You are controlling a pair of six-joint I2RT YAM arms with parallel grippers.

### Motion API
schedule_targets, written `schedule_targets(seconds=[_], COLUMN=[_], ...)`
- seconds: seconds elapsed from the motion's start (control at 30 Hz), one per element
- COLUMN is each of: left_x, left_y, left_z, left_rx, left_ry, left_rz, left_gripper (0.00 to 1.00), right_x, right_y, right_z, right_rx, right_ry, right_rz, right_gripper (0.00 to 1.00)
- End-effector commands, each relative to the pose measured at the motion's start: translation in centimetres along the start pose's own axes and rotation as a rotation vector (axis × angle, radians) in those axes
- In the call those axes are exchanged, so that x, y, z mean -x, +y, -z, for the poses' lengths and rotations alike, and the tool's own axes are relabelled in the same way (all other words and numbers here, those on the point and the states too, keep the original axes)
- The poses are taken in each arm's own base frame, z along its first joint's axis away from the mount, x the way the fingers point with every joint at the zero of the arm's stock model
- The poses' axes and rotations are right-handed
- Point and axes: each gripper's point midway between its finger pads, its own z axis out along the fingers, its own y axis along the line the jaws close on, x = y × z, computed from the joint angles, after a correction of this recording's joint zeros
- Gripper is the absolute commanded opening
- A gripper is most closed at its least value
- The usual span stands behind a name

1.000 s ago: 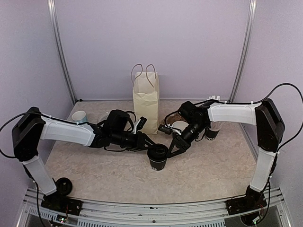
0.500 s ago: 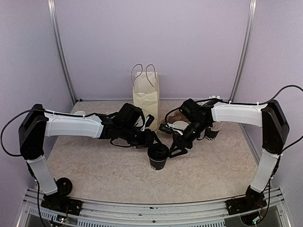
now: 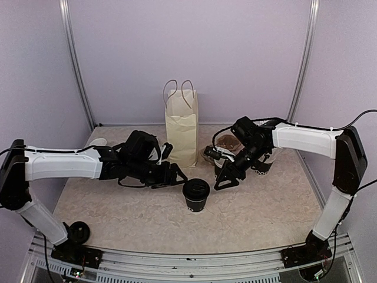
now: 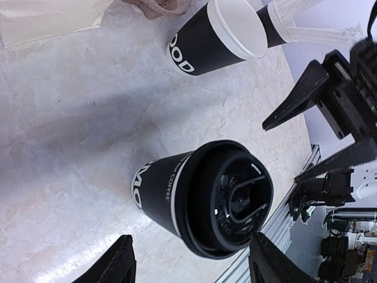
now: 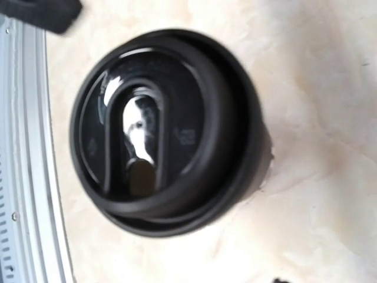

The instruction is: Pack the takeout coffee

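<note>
A lidded coffee cup [image 3: 195,194] stands upright on the table [image 3: 118,215], near of centre and nearer than the tan paper bag [image 3: 181,127], which stands upright with its two handles up. The cup is black with white lettering, and its round black lid is seated on the rim; the right wrist view looks almost straight down on that lid.

The left gripper [image 3: 179,177] sits low, just left of the cup, with its jaws spread wide. In the left wrist view the cup shows between and beyond the two fingertips [image 4: 121,262], and they do not touch it. The right gripper [image 3: 220,180] is just right and slightly far of the same cup. Its jaws are also spread and hold nothing, with a gap showing between them and the cup.

A second black cup [image 4: 209,41] with white lettering stands farther off to the right, its top showing white. Just beyond it is a black cup of white straws [image 4: 283,17]. In the top view the right arm covers much of that area.
</note>
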Motion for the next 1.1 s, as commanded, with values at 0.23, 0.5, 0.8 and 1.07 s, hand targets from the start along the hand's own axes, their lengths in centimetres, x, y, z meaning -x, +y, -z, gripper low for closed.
schedule_targets(seconds=[0.23,0.5,0.8,1.07], left_x=[-1.9,-1.6,-2.5,-3.2], left_y=[-0.3,0.7,2.2,3.1], left_z=[-0.4,-1.6,-2.5,-3.1], left_rx=[-0.184,-0.173,-0.128,-0.087], left_ry=[0.024,0.035,0.081,0.115], left_rz=[0.187,0.205,0.224,0.223], left_gripper=[0.49,0.46,0.45,0.45], right_x=[1.7,1.7,1.2,1.0], right_y=[-1.0,-1.4,-1.4,-1.6], right_z=[-0.2,-0.8,-1.9,-2.9], right_rx=[0.043,0.063,0.081,0.094], right_ry=[-0.046,-0.038,-0.018,-0.001], right_rz=[-0.040,-0.049,-0.059,-0.082], right_gripper=[0.51,0.50,0.52,0.53])
